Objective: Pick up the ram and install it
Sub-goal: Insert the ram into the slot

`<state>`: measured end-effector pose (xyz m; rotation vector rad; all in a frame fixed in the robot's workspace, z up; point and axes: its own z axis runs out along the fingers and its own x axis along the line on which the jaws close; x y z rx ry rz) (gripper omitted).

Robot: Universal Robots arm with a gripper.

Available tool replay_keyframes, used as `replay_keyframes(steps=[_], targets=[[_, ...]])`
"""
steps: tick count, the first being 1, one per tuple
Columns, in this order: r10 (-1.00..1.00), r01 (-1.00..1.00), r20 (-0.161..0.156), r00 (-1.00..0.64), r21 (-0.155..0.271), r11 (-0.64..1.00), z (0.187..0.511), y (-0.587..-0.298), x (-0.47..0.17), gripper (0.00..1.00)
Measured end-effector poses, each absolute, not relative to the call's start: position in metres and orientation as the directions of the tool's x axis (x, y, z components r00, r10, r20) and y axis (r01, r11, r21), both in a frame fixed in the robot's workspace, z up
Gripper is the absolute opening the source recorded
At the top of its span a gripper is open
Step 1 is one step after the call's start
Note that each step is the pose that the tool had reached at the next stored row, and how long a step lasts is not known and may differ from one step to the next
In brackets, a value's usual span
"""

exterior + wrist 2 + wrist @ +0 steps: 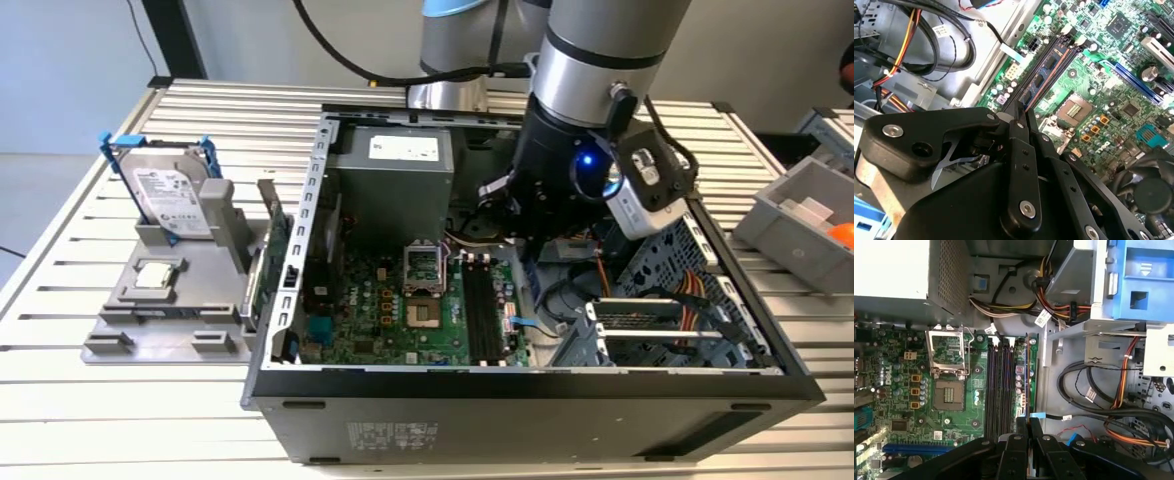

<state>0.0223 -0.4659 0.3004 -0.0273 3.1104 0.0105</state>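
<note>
One ram (1021, 382), one gripper (1028, 424), one open computer case (534, 388); beside the case, toward the exterior view's left, one silver hard drive (167, 195) upright in a grey stand. Long, thin, dark-blue stick with black chips, held on edge in the claw, in the air beside the parallel memory slots on the green motherboard (387, 300); seen along its length in both wrist views (1044, 75). Claw (1021, 116) pressed together, tips right at the near end of the ram, holding it. Inside the case: motherboard, one grey power supply (394, 165), bundles of cables (1094, 395).
</note>
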Motion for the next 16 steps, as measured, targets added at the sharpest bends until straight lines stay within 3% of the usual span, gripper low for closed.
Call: replay_keyframes(steps=[16], targets=[[0.042,0.041,-0.031,-0.999,0.006,0.999,0.271,-0.466,0.018,0.00]])
